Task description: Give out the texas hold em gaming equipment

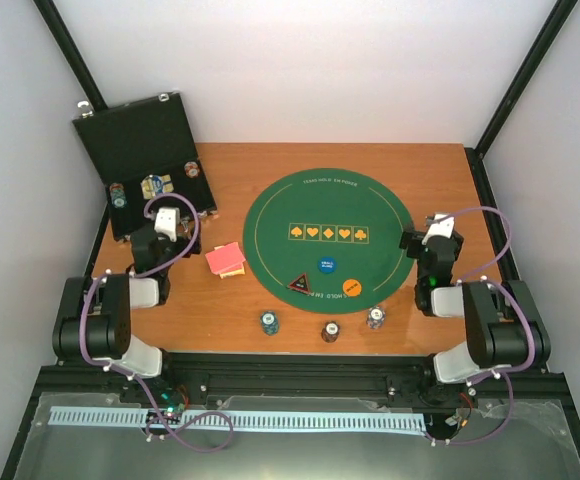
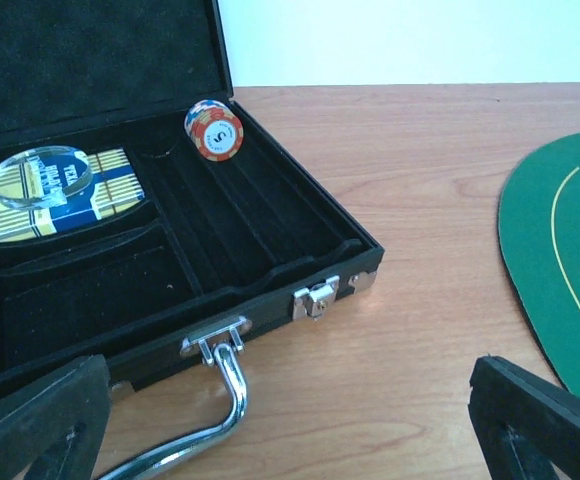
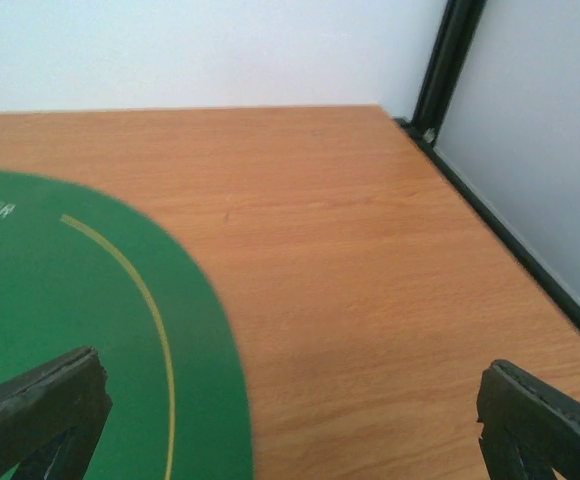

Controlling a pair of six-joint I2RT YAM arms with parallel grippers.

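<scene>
Three small stacks of poker chips [image 1: 269, 322] [image 1: 330, 331] [image 1: 375, 318] stand along the near edge of the green mat [image 1: 270, 235]. On the mat lie a blue button [image 1: 324, 265], an orange button [image 1: 351, 288] and a black red-edged triangle marker [image 1: 301, 284]. A red pile of cards [image 1: 224, 257] lies left of the mat. More chips [image 2: 215, 130] stand in the open black case [image 2: 270, 270]. My left gripper [image 2: 290, 430] hangs open just in front of the case's handle [image 2: 225, 385], holding nothing. My right gripper [image 3: 290, 420] is open and empty over the mat's right edge [image 3: 210, 330].
Inside the case a clear round disc [image 2: 40, 178] rests on a blue and yellow card box [image 2: 65, 205]. The case lid [image 1: 135, 135] stands up at the back left. Black frame posts [image 3: 448, 60] and the wall border the table's right side.
</scene>
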